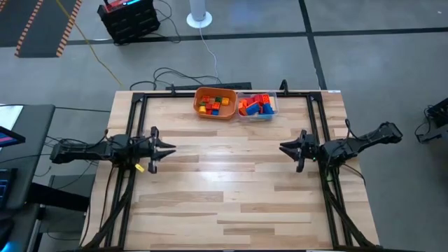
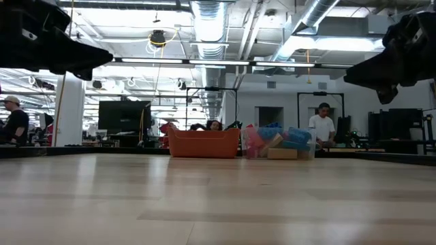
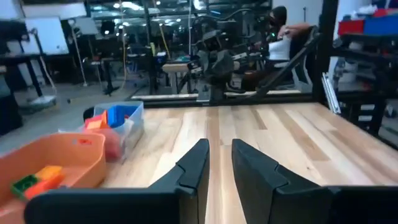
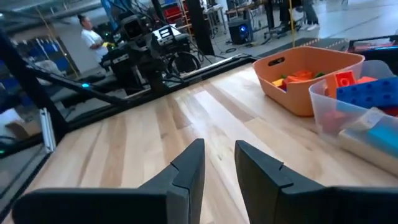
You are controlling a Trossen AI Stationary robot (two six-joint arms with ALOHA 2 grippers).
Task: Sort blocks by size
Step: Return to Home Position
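Mostly jumbled blocks (image 1: pixel 255 105) fill bowl (image 1: pixel 197 105), container (image 1: pixel 275 106); long axes mixed.

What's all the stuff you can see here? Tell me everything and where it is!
Table: one, light wood, under everything.
Orange bowl: one, orange, middle of the far edge.
Clear container: one, see-through, right beside the bowl.
Blocks in the bowl: many, orange, green, yellow, red.
Blocks in the container: many, blue, orange, red.
People: at least two, in the room beyond.
Left gripper: one, dark, table's left side, open, empty.
Right gripper: one, dark, table's right side, open, empty.
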